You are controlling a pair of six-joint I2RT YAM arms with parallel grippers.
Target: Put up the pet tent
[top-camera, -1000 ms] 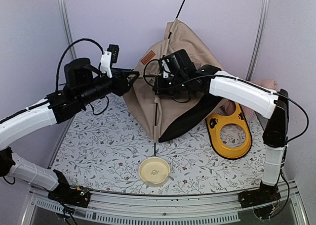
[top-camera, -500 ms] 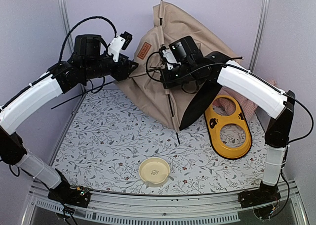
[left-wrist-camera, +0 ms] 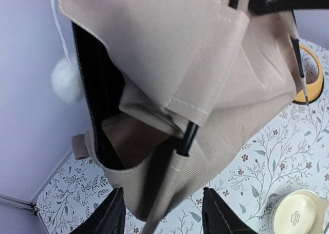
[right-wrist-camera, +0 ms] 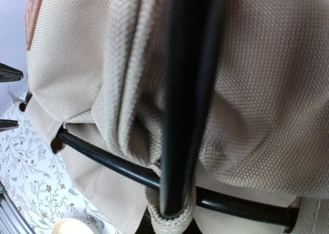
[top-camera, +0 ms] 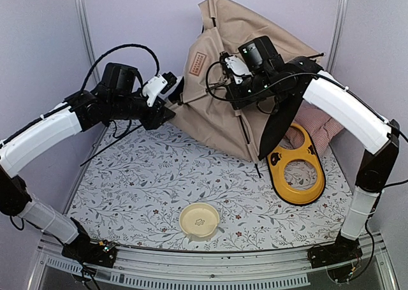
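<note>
While right pincer [top-camera: 237,94] grips pet tent [top-camera: 210,115] — long axis tilted, apex up-rear.

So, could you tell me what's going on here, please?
Two robot arms are setting up a tan pet tent. The right gripper is shut on it where the black poles cross, holding it tilted at the back of the table. The left gripper is open at the tent's lower corner, beside a pole end. The tent is not yet standing squarely.
</note>
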